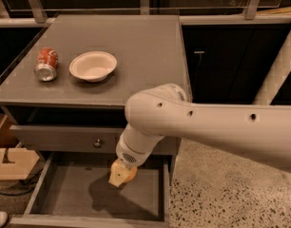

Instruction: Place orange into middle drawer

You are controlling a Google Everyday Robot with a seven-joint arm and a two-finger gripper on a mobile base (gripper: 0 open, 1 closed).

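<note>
My white arm reaches down from the right over the open middle drawer (45, 186), a wide shallow grey drawer pulled out at the bottom of the cabinet. My gripper (121, 175) hangs just above the drawer's floor, near its back right part. Its tan fingers (116, 176) are closed on the orange (130, 175), a small round orange fruit that shows partly behind them. The gripper casts a dark shadow on the drawer floor below.
Above the open drawer is a closed grey drawer front with a small round knob (98, 143). On the cabinet top lie a red soda can (45, 64) on its side and a white bowl (92, 66). A cardboard box (10, 161) stands left; speckled floor lies right.
</note>
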